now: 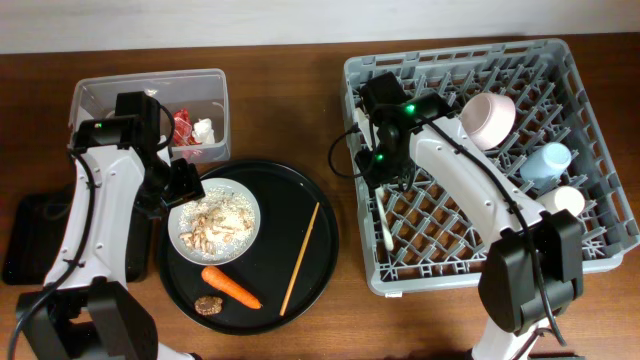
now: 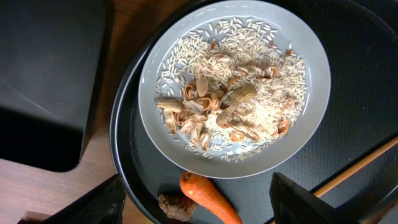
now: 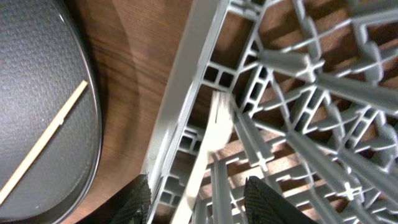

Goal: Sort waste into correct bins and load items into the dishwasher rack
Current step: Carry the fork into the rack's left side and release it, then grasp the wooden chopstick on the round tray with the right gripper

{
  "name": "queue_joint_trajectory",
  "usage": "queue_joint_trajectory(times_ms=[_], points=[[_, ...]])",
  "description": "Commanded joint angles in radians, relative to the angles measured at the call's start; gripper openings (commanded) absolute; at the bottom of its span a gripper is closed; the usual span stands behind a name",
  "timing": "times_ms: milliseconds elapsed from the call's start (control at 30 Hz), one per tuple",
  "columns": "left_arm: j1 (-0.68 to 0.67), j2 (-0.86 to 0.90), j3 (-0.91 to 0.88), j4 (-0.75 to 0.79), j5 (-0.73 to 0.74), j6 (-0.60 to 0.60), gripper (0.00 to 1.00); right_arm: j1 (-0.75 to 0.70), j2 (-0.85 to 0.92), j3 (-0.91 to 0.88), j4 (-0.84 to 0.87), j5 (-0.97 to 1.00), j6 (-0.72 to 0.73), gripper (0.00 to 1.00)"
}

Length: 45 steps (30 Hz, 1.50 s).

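The left end effector (image 2: pixel 205 202) is wide open and holds nothing. The plate (image 2: pixel 316 87), carrying the scraps (image 2: pixel 230 106), lies directly below it on the round tray (image 2: pixel 348 155), centred between the fingers. The left arm is the nearer one. A grip likely requires a shift toward the plate's rim.

The right end effector (image 3: pixel 200 202) is open and empty. The fork (image 3: pixel 208 137) lies below it in the rack (image 3: pixel 180 93), its long axis passing between the fingers. The chopstick (image 3: pixel 46 146) lies diagonally, off to its left.

Rice-strewn plate (image 1: pixel 250 215), carrot (image 1: pixel 231 287), chopstick (image 1: pixel 301 258) lie on the round tray (image 1: pixel 322 230); bowl (image 1: pixel 488 118), blue cup (image 1: pixel 548 162), white cup (image 1: pixel 562 203), fork (image 1: pixel 385 225) in the rack (image 1: pixel 450 58).
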Motion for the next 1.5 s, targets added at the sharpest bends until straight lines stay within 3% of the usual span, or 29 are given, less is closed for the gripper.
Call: queue_joint_trajectory(times_ms=[0,267,600,1033,1167,1300,1467], points=[[0.001,-0.027,0.005,-0.005,-0.024,-0.010,0.73,0.012,-0.063,0.017,-0.037,-0.024,0.120,0.53],[0.001,-0.027,0.005,0.000,-0.024,-0.010,0.73,0.233,-0.101,0.019,-0.027,-0.023,0.380,0.53],[0.001,-0.027,0.005,-0.002,-0.024,-0.009,0.73,0.456,0.142,0.008,-0.010,-0.013,0.818,0.53],[0.001,-0.027,0.005,-0.001,-0.027,-0.009,0.74,0.480,0.307,0.008,0.053,-0.057,0.868,0.44],[0.001,-0.027,0.005,-0.001,-0.027,-0.010,0.73,0.480,0.320,0.008,0.053,-0.057,0.868,0.31],[0.001,-0.027,0.005,-0.001,-0.027,-0.009,0.73,0.480,0.320,0.008,0.054,-0.057,0.869,0.04],[0.001,-0.027,0.005,-0.001,-0.027,-0.010,0.73,0.478,0.320,0.008,0.061,-0.108,0.868,0.04]])
